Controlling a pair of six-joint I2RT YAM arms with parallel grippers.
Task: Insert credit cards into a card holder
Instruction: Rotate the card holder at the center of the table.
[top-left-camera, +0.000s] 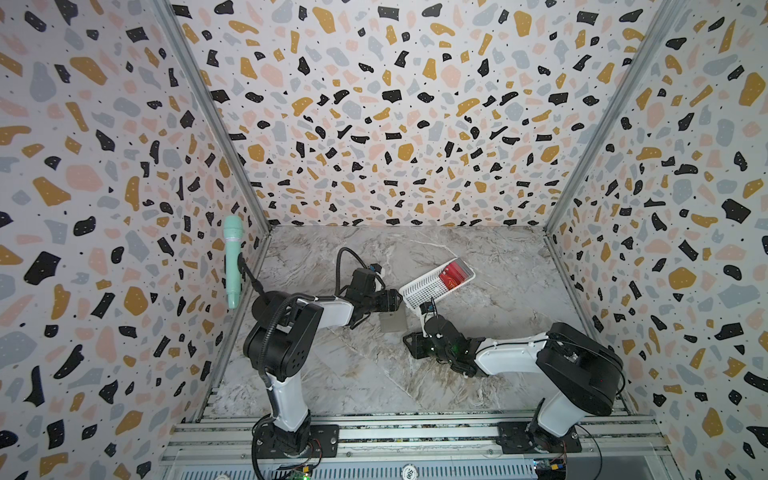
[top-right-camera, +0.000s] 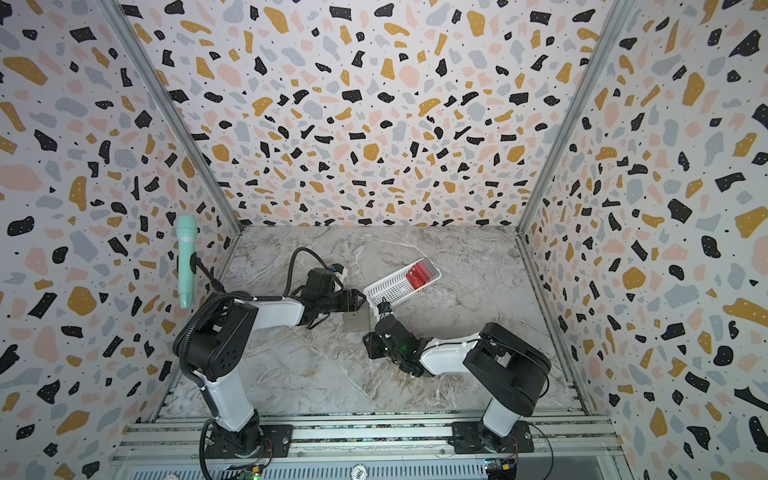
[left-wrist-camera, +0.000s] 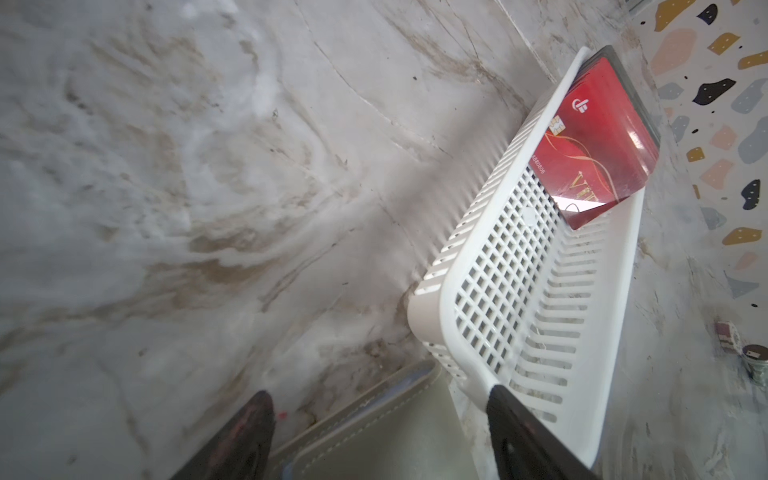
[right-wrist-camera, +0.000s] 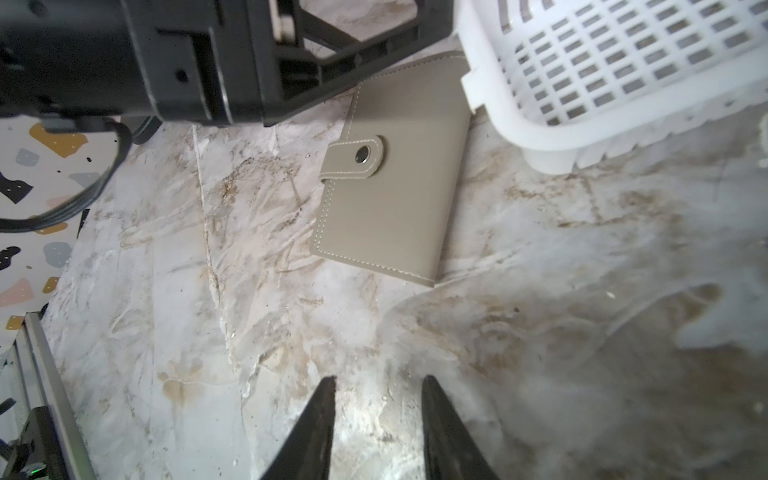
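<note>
Card holder (right-wrist-camera: 395, 199) lay shut and flat on the table (right-wrist-camera: 540, 332), snap fastened, just beside the near end of the white basket (left-wrist-camera: 432, 282). My left gripper (left-wrist-camera: 380, 399) was the nearer one, with jaws spread wide over the holder's far edge and gripping nothing. My right gripper (right-wrist-camera: 380, 379) pointed roughly along its long axis from a short way off, jaws part-open and empty. Credit cards (left-wrist-camera: 594, 137) sat at the basket's far end.

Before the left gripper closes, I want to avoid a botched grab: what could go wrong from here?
1. The left gripper stands open over the edge of the card holder, close beside the white basket; closing may catch its rim.
2. The snap tab is fastened, so no card fits yet.
3. The credit cards lie at the basket's far end; nudging it could shift them.
</note>
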